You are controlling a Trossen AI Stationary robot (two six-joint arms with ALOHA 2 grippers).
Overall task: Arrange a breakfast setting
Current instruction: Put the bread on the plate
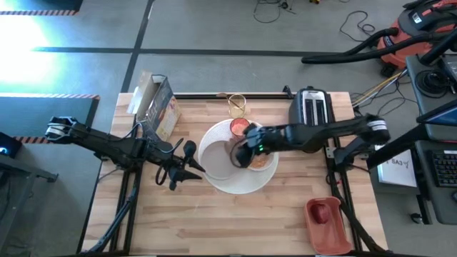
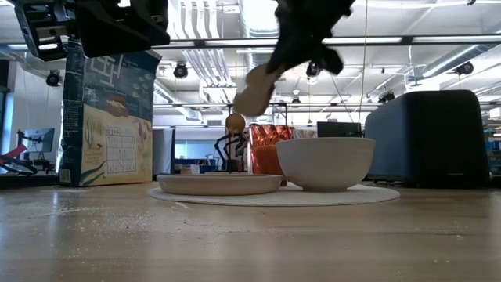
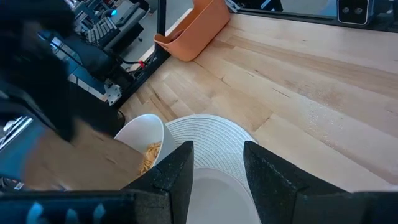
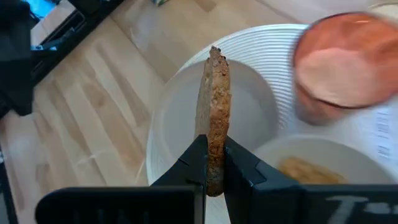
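Toast-placing step. The right gripper [image 4: 214, 163] is clamped on the toast [image 4: 212, 112], holding it edge-on in the air above the small plate [image 4: 180, 118], which lies on the large ribbed plate [image 1: 235, 187]. The bowl [image 2: 325, 163], holding cereal, stands on the right part of the large plate, with the red cup [image 2: 266, 153] at its far edge and the glass [image 1: 237, 105] beyond. The left gripper [image 3: 216, 171] waits just left of the plates, fingers apart and holding nothing. Next move, as judged: lower the slice toward the small plate, tilt it flat, and release clear of the bowl's rim.
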